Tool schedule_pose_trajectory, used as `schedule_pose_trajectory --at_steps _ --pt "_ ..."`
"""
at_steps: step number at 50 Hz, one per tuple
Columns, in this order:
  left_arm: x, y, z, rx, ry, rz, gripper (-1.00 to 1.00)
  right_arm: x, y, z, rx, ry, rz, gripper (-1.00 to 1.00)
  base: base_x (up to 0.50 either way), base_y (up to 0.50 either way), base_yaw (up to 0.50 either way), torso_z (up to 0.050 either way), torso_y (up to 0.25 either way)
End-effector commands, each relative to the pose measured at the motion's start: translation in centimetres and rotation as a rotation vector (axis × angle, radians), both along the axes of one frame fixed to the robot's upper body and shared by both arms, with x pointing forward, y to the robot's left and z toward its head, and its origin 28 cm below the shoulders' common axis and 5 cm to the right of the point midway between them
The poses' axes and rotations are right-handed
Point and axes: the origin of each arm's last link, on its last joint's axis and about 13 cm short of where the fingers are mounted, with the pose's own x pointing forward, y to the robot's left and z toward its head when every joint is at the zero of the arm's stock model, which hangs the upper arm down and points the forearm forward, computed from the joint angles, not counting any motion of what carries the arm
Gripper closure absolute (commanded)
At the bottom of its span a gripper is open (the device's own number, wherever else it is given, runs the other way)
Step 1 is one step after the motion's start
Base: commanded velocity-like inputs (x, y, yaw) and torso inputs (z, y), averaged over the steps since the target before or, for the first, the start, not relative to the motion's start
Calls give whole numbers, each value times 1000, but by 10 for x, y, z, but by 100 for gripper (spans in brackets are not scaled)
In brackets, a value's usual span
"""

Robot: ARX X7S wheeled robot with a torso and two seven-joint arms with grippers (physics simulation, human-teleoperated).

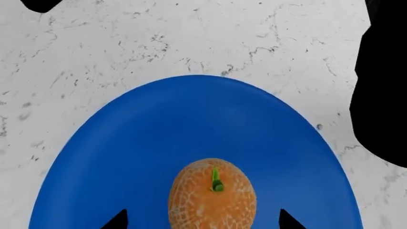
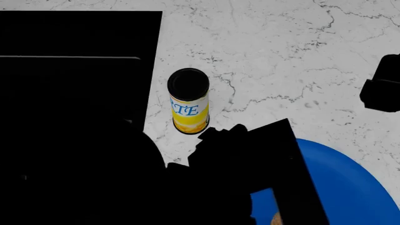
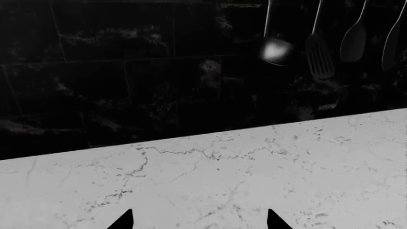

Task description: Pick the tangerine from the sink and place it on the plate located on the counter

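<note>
The tangerine [image 1: 212, 195], orange with a small green stem, lies on the bright blue plate [image 1: 190, 124], which rests on the white marble counter [image 1: 127, 43]. My left gripper [image 1: 203, 220] is open over the plate, its two dark fingertips [image 1: 118, 220] standing well clear of the fruit on either side. In the head view my left arm [image 2: 250, 178] hides most of the plate [image 2: 350, 187], and only a sliver of the tangerine [image 2: 276, 219] shows. The black sink [image 2: 75, 37] lies at the left. My right gripper [image 3: 199, 220] is open and empty above bare counter [image 3: 254, 171].
A yellow-and-white can with a black lid [image 2: 188, 101] stands upright on the counter between the sink and the plate. My right arm [image 2: 381, 89] hangs at the right edge. Utensils [image 3: 318, 43] hang on the dark back wall.
</note>
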Motion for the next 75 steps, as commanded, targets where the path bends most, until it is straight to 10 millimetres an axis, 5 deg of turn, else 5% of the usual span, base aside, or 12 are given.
schedule_pose_trajectory --at_steps 1,20,50,75 --pt "-8 7 22 -52 -29 -1 -100 -3 1 4 0 -9 2 -100 0 0 0 0 0" --pt "-10 41 51 -185 -59 59 -100 1 7 6 -6 -11 14 -100 0 0 0 0 0" --pt "-13 122 95 -494 -159 269 -100 -6 8 18 -21 -25 10 -100 0 0 0 0 0" --pt "-29 167 89 -571 -207 430 -100 -75 -27 47 -86 -53 -104 -100 0 0 0 0 0"
